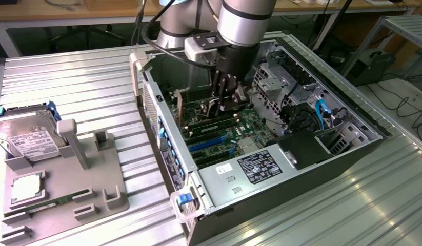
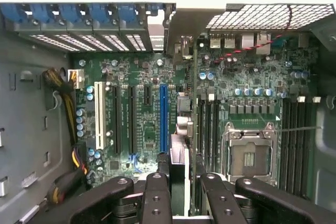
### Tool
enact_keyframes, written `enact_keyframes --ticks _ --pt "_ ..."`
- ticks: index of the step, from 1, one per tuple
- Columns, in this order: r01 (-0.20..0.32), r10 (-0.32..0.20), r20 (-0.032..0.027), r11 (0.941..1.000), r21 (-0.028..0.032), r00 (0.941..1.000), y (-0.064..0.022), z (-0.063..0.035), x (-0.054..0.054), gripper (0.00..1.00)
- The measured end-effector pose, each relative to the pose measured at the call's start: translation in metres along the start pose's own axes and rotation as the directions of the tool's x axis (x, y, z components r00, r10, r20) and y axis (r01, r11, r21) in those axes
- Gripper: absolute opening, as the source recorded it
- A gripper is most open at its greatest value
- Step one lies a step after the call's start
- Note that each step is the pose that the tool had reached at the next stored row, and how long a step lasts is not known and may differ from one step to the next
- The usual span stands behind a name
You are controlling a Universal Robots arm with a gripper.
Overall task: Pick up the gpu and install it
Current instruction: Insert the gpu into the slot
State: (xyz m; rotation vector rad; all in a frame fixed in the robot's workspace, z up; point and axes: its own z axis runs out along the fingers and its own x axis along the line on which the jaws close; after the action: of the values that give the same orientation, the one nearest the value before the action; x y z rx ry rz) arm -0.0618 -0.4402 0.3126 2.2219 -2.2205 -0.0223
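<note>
Wrist view, gripper: the black two-finger gripper [image 2: 182, 182] points down into the open computer case, its fingers [image 2: 156, 192] drawn close together on the top edge of the gpu.
Hold: the thin, flat, dark-faced gpu [image 2: 180, 156] with its green board edge is clamped edge-on between the fingers, standing upright over the motherboard.
Gpu position: it hangs just beside the long blue expansion slot [image 2: 163, 116], on the side nearer the processor socket; whether its bottom edge is seated in a slot cannot be told.
Bracket end: a pale metal strip [image 2: 156, 30] reaches toward the row of blue slot clips [image 2: 79, 14] at the case's rear wall.
Motherboard: the green circuit board [image 2: 247, 98] carries black and white expansion slots [image 2: 98, 116], an empty silver processor socket [image 2: 248, 153] and dark memory slots on either side of it.
Exterior view, arm: the silver and grey robot arm [image 1: 245, 18] reaches down from above, with the gripper [image 1: 228, 100] low inside the grey metal tower case [image 1: 279, 169], which lies on its side with the panel off.
Exterior view, gpu: the card [image 1: 214, 107] shows as a pale sliver below the fingers, over the board.
Surroundings: the case rests on a ribbed aluminium table [image 1: 81, 87].
Fixture: toward the exterior view's left, a grey plastic holder tray [image 1: 67, 174] carries a silver hard drive with a white label [image 1: 29, 138], a square silver processor chip [image 1: 24, 187] and a narrow green memory stick [image 1: 53, 201], well apart from the gripper.
</note>
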Motion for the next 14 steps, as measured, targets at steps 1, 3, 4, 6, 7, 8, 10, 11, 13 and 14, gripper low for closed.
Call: enact_keyframes --ticks 1,3,4,6,7,8,10,11,13,14 --pt "0.0 0.0 -0.0002 1.0 -0.0001 1.0 0.0001 0.0013 0.002 0.27" --pt "0.0 0.0 -0.0002 1.0 -0.0001 1.0 0.0001 0.0041 0.008 0.27" --pt "0.0 0.0 0.0 1.0 0.0 1.0 0.0 0.0053 0.01 0.27" --pt "0.0 0.0 0.0002 1.0 0.0002 1.0 0.0001 0.0072 0.011 0.27" --pt "0.0 0.0 0.0001 1.0 0.0002 1.0 0.0001 0.0071 0.011 0.27" --pt "0.0 0.0 0.0001 1.0 0.0002 1.0 0.0001 0.0071 0.011 0.27" --pt "0.0 0.0 0.0004 1.0 0.0002 1.0 0.0 0.008 0.011 0.27" --pt "0.0 0.0 -0.0003 1.0 0.0001 1.0 0.0 0.009 0.011 0.27" --pt "0.0 0.0 -0.0048 1.0 0.0001 1.0 -0.0001 0.0101 0.011 0.27" --pt "0.0 0.0 -0.0085 1.0 0.0002 1.0 0.0 0.0115 0.011 0.27"
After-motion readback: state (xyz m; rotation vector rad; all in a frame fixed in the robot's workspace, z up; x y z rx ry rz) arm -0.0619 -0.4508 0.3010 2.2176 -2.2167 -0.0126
